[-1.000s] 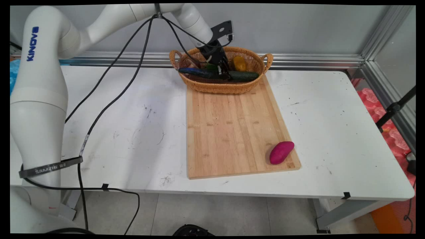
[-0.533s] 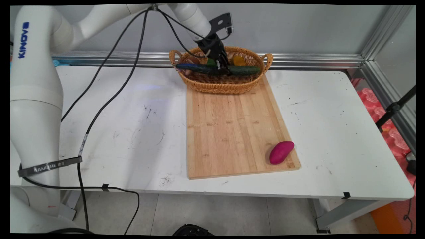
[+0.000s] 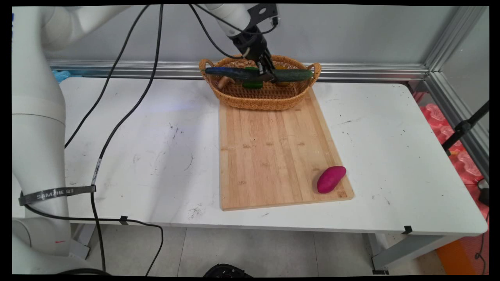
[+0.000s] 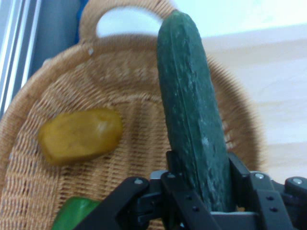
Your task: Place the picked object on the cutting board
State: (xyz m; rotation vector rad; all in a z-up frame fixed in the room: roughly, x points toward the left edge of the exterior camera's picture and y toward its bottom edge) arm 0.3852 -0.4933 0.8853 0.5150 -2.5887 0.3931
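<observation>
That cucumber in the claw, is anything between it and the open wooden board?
Only the basket's near wall. The claw holds the cucumber level at about rim height, over the basket. The cutting board is bare except for a purple sweet potato at its near right corner.

Cucumber over basket — board's far end

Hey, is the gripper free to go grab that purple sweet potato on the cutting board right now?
Probably not as it stands: the gripper is shut on a cucumber, held above the basket. The path itself looks open, since the sweet potato lies alone on the board's near corner.
</observation>
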